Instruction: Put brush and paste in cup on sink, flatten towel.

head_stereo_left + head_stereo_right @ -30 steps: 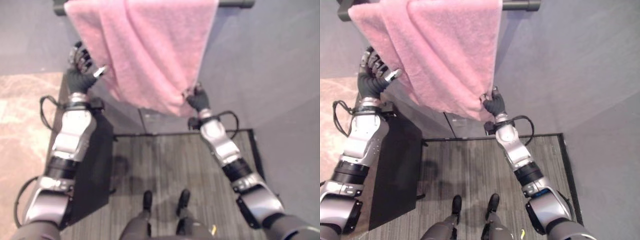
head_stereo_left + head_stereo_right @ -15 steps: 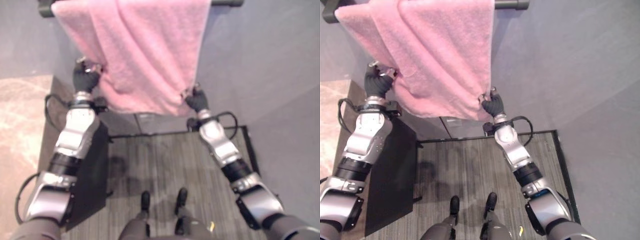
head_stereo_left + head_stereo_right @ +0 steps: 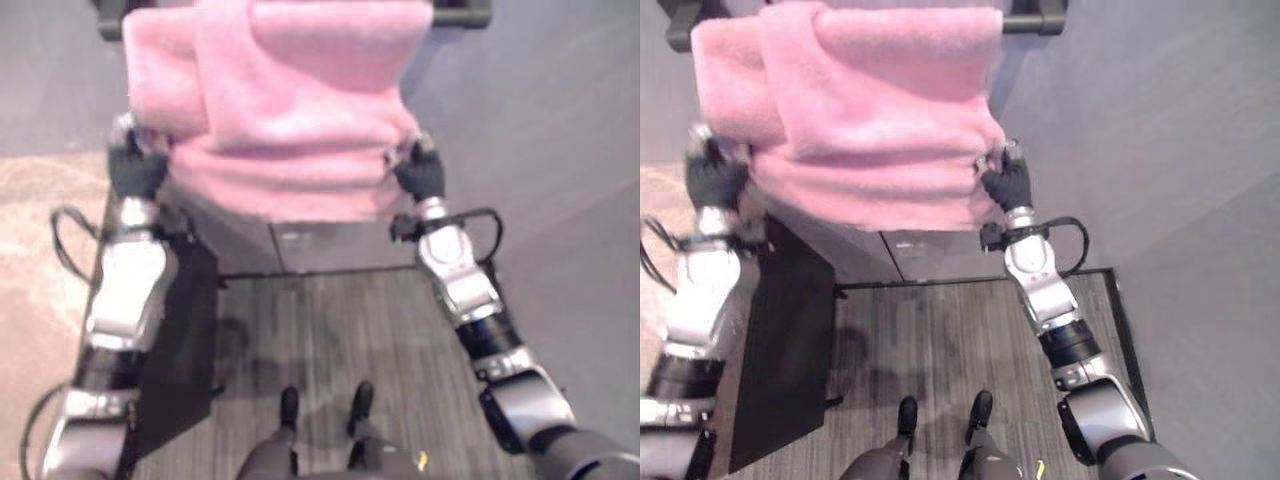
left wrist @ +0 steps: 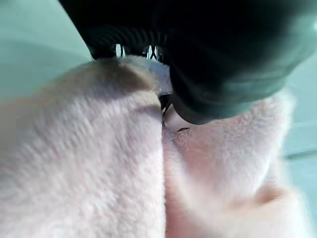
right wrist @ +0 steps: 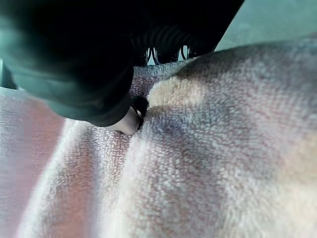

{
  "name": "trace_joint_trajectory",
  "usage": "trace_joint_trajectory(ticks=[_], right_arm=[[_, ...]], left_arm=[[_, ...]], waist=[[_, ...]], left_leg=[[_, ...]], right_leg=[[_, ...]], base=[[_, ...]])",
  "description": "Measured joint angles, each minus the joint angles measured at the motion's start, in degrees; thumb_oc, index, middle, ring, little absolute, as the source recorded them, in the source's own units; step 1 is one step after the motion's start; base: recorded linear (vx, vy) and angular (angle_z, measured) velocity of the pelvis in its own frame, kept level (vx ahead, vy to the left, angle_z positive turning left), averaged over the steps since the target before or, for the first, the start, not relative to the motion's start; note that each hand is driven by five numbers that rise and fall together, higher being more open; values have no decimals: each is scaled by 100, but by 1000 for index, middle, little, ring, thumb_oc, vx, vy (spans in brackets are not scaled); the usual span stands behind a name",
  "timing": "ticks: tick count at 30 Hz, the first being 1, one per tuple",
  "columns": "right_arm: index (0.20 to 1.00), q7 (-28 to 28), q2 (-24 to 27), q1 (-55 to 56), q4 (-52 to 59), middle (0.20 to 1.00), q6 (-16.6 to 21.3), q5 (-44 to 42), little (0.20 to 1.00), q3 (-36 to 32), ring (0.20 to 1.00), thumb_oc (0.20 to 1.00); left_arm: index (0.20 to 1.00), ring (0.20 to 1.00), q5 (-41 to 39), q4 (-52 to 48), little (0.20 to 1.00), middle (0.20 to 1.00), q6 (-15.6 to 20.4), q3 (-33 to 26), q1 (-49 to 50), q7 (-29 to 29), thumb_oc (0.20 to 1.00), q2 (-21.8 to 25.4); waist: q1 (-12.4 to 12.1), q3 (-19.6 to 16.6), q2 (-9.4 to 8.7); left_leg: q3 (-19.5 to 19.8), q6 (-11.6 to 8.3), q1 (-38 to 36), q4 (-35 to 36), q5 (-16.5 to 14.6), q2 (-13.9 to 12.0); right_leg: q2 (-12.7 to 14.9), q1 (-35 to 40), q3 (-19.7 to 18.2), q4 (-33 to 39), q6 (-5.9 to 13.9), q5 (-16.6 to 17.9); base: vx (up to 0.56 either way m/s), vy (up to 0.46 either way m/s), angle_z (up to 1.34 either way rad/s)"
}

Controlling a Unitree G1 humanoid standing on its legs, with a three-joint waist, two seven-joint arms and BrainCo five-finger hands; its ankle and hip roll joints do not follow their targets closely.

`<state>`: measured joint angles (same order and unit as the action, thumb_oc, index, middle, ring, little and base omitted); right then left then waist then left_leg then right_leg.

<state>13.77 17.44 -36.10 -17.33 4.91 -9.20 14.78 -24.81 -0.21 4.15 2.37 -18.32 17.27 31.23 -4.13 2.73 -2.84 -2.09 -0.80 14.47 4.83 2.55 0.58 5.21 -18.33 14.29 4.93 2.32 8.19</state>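
Both hands, left (image 3: 712,178) and right (image 3: 1008,185), pinch the pink towel's (image 3: 870,130) lower corners on the rail (image 3: 1035,20); flattening underway, towel still bunched.

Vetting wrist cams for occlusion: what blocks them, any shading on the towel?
Left wrist view: left hand, dark-covered, hides part; towel darker near it. Right wrist view: right hand hides part; bright patch among the towel's shaded folds.

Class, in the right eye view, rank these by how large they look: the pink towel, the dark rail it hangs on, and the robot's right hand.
1. Pink towel, largest.
2. Dark rail; mostly hidden by the towel.
3. Right hand; similar to the rail's visible part, so unsure.
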Motion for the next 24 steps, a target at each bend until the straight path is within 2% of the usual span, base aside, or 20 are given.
trace_joint_trajectory(ticks=[4,6,11,13,14,15,16,17,19,21,22,24], right_arm=[[200,-94,-32,97,139,200,-112,-94,200,-42,200,200],[200,-73,-50,59,612,200,-106,-94,200,-121,200,200],[200,-15,-113,39,1454,200,121,-83,200,-330,200,200],[200,-13,-202,123,1301,200,208,-80,200,-338,200,200],[200,-23,-216,178,1102,200,226,-82,200,-307,200,200],[200,-44,-179,266,618,200,143,-83,200,-215,200,200],[200,-73,-128,325,541,200,8,-84,200,-188,200,200],[200,-107,-30,371,557,200,-113,-90,200,-193,200,200],[200,-120,27,367,767,200,-106,-93,200,-297,200,200],[200,-4,-41,221,1179,200,-100,-98,200,-366,200,200],[200,30,-157,16,1236,200,115,-100,200,-404,200,200],[200,52,-288,-111,1164,200,224,-125,200,-379,200,200]], left_arm=[[200,200,-126,-89,200,200,-66,-39,326,-188,200,-58],[200,200,-215,-456,200,200,-70,-240,324,-169,200,-47],[200,200,-469,-1302,200,200,192,-556,598,-126,200,-252],[200,200,-533,-1166,200,200,272,-466,823,-164,200,-524],[200,200,-571,-993,200,200,214,-303,868,-170,200,-610],[200,200,-563,-633,200,200,17,-6,822,-223,200,-593],[200,200,-557,-566,200,200,-67,31,805,-260,200,-592],[200,200,-553,-571,200,200,-115,26,767,-280,200,-540],[200,200,-551,-624,200,200,-90,-40,735,-288,200,-493],[200,200,-576,-866,200,200,-74,-217,732,-233,200,-642],[200,200,-579,-941,200,200,56,-233,718,-222,200,-749],[200,200,-582,-905,200,200,71,-187,720,-214,200,-769]], waist=[[-79,20,39],[-139,32,75],[-219,8,204],[-219,-8,242],[-221,4,260],[-219,2,276],[-226,4,280],[-212,8,286],[-213,6,319],[-214,16,373],[-213,9,408],[-213,-3,437]], left_leg=[[-52,1,-90,25,-1,2],[-43,1,-150,17,1,-14],[-37,2,-274,26,0,-9],[-43,3,-313,22,1,1],[-41,3,-357,21,1,1],[-23,3,-431,21,0,-5],[-6,4,-445,22,-1,-6],[-3,5,-446,33,-1,-4],[2,5,-462,33,-1,-4],[20,4,-516,36,0,-10],[29,4,-596,36,0,-18],[28,5,-689,48,-1,-24]], right_leg=[[0,56,-47,25,3,-3],[-11,124,-39,34,2,-2],[-8,245,-33,35,0,-5],[-6,272,-44,17,-7,2],[-7,319,-47,18,-8,2],[-8,409,-33,19,-9,-1],[-6,431,-11,28,-10,-8],[1,431,21,38,-17,-18],[0,450,31,35,-17,-18],[-2,513,58,37,-22,-22],[-15,592,55,17,-22,-22],[-24,668,48,19,-28,-29]], base=[[4,-25,-7],[-8,-15,0],[0,0,0],[0,0,0],[-12,-32,1],[5,-17,6],[10,-9,7],[18,-5,4],[0,0,0],[-1,-19,4],[-31,-46,4],[-23,-42,2]])
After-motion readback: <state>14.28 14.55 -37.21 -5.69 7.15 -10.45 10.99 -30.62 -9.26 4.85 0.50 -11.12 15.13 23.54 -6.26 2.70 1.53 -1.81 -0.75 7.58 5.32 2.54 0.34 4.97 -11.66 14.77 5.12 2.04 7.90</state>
